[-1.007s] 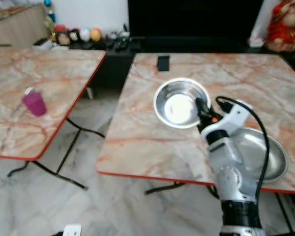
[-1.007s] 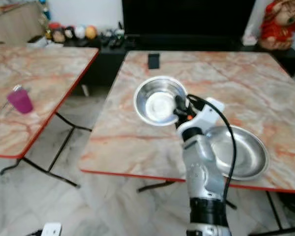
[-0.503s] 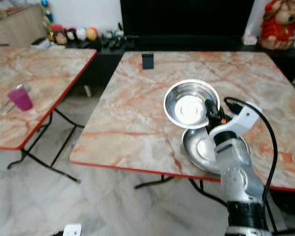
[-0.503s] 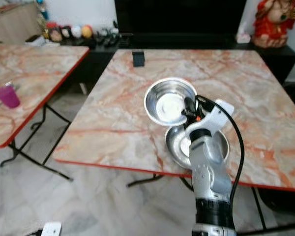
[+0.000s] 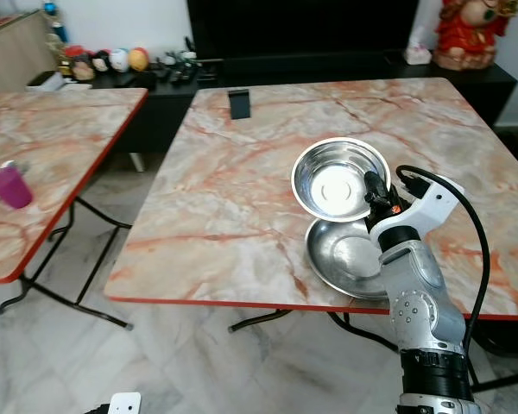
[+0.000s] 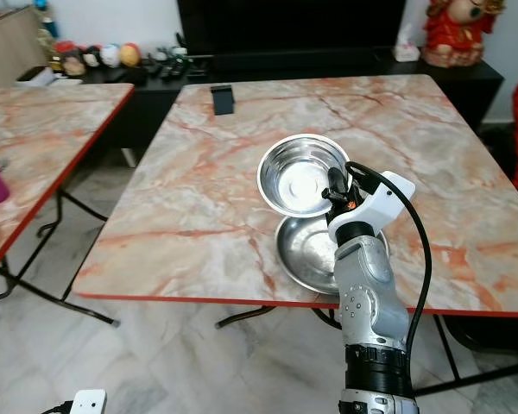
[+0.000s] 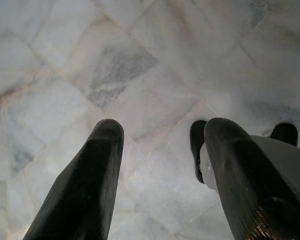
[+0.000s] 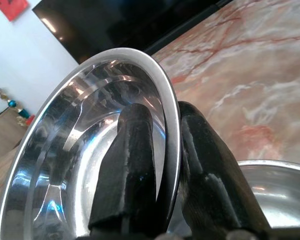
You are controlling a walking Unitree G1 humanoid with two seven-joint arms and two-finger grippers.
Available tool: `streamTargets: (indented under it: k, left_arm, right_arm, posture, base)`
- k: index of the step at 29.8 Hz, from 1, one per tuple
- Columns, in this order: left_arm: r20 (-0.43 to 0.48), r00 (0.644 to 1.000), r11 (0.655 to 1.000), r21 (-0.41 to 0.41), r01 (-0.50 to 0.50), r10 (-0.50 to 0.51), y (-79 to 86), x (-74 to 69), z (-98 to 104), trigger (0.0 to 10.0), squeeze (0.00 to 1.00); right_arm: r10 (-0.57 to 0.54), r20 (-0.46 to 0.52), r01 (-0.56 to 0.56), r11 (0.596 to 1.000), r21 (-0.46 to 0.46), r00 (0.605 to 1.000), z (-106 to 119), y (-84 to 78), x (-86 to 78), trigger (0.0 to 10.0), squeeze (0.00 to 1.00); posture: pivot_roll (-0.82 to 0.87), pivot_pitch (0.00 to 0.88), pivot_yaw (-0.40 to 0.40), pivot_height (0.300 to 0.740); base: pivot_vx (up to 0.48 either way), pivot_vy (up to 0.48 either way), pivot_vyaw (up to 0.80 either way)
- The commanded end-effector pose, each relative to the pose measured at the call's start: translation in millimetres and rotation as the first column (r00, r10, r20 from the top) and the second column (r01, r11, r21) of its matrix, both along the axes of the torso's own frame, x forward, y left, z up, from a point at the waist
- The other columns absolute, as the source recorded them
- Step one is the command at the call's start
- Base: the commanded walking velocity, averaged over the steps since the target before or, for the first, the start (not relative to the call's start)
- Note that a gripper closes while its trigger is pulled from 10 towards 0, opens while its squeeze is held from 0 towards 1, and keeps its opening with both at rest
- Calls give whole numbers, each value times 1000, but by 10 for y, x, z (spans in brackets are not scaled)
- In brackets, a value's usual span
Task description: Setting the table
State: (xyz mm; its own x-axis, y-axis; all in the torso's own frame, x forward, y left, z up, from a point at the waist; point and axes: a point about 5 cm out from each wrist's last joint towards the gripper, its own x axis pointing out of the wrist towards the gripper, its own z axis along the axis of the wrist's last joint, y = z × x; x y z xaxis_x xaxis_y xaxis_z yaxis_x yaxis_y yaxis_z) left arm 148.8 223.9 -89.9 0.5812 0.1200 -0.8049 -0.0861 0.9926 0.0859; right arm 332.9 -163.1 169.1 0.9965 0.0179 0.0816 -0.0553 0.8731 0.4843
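Containers. A steel bowl (image 5: pixel 338 178) is held tilted above the marble-patterned table (image 5: pixel 242 207), its hollow facing up and back toward the robot. The interior is bare, polished metal with nothing in it. Directly below and partly overlapped by the bowl, a wide steel plate (image 5: pixel 350 259) rests on the table near the front red edge; it too holds nothing. On the second table (image 5: pixel 52 164) to the robot's left stands a purple cup (image 5: pixel 7 187); its contents cannot be determined. A small black object (image 5: pixel 238 103) stands near the far edge of the main table.

Gripper-to-bowl relation. The right gripper (image 8: pixel 162 165) is clamped on the bowl's near rim: one black finger lies inside the bowl against the inner wall, the other presses against the outside, with the rim pinched between them. The bowl extends away from the gripper, out over the table. The plate's rim sits just beneath the fingers, apart from them.

The left gripper (image 7: pixel 160 170) hangs idle, pointing down at the pale tiled floor (image 7: pixel 140 75), its two fingers spread apart with nothing between them.
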Motion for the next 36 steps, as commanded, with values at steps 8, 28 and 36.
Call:
streamTargets:
  k: [8, 28, 36]
  left_arm:
    - [-2, 1000, 1000, -6, -23, 23, 33, -37, -6, 10000, 0]
    - [0, 1000, 1000, -7, -24, 24, 62, -8, 10, 10000, 0]
    - [0, 1000, 1000, -6, -18, 18, 76, 4, 17, 10000, 0]
  right_arm:
    - [11, 10, -11, 1000, -2, 1000, 36, 53, 29, 10000, 0]
    - [-15, -175, -41, 950, -309, 985, 80, -120, 33, 10000, 0]
    - [-7, -253, -46, 978, -204, 967, 225, -128, -21, 10000, 0]
  posture:
    - [-63, 0, 65, 740]
    - [-89, 0, 75, 740]
    - [-98, 0, 83, 740]
  base:
    - [0, 0, -664]
    - [0, 0, 0]
    - [0, 0, 0]
